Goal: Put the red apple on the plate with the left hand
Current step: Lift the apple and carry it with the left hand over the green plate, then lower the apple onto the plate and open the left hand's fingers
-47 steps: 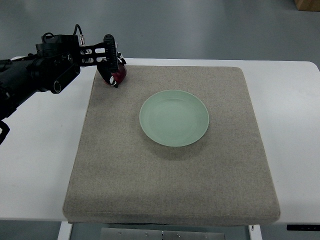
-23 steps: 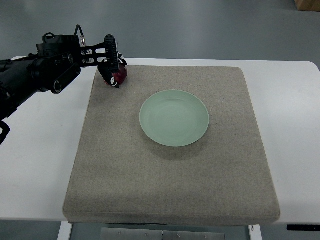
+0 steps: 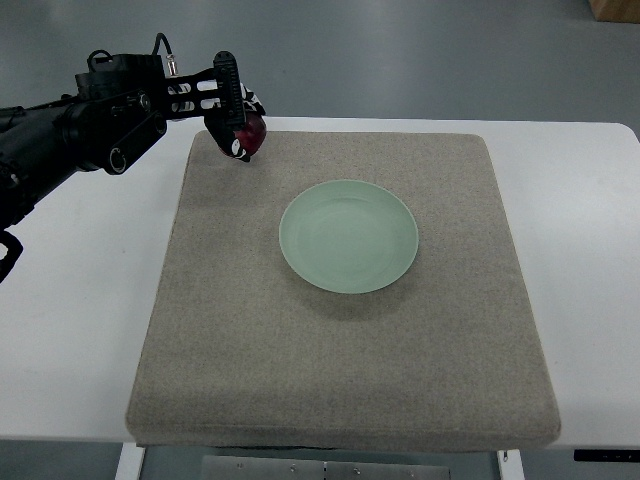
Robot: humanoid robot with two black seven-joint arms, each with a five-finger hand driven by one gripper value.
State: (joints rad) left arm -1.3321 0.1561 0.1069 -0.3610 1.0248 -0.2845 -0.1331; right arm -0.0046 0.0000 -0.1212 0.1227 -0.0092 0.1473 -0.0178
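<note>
Top view: black, jointed left hand (image 3: 228,118) has its fingers curled around the small, glossy round red apple (image 3: 251,132), over the far left corner of the coarse grey-beige woven fabric mat (image 3: 300,380). Right of and nearer than the hand, well apart, lies the smooth, pale green round plate (image 3: 348,236).

Lab: white bench (image 3: 80,330), grey floor (image 3: 400,50)

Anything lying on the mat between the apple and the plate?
No. In the top view only bare grey mat lies between the apple, held in the left hand, and the empty plate.
</note>
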